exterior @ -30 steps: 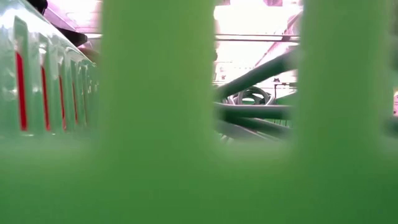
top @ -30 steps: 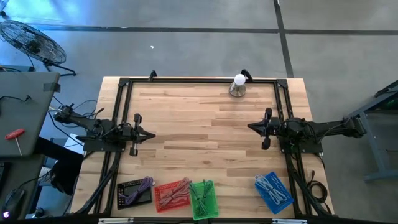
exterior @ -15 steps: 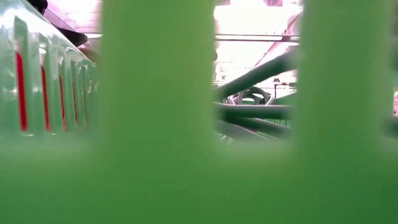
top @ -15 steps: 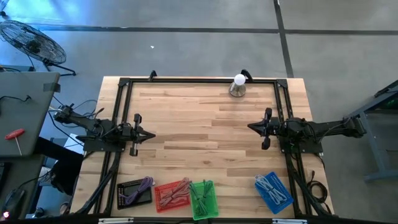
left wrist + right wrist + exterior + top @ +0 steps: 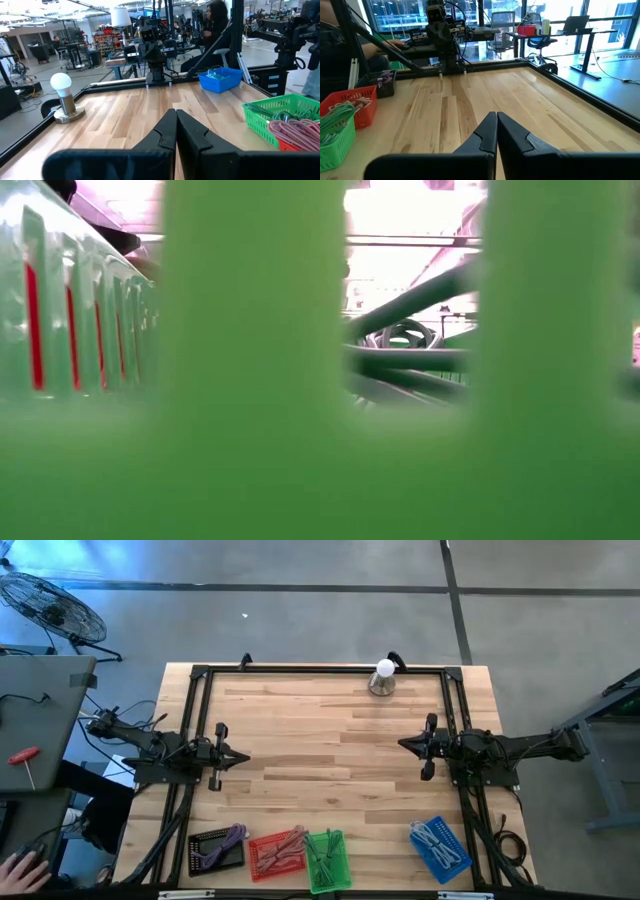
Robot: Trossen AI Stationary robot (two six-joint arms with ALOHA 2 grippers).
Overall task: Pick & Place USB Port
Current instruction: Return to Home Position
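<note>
Four baskets of cables stand along the table's near edge: a black one (image 5: 217, 848) with purple cables, a red one (image 5: 277, 851), a green one (image 5: 327, 858) and a blue one (image 5: 440, 849). My left gripper (image 5: 246, 757) is shut and empty above the table's left side; its shut fingers show in the left wrist view (image 5: 176, 131). My right gripper (image 5: 401, 744) is shut and empty above the right side; its shut fingers show in the right wrist view (image 5: 496, 131). The two grippers face each other across bare wood. No single USB part can be told apart.
A small lamp with a white bulb (image 5: 383, 678) stands on its round base at the table's far edge. A black frame (image 5: 320, 670) rims the table. The green basket's wall (image 5: 250, 360) blocks the low view. A person's hand (image 5: 18, 868) shows at the lower left, off the table.
Both arms have kept still. A person's hand has come into the high view at the lower left, beside the table.
</note>
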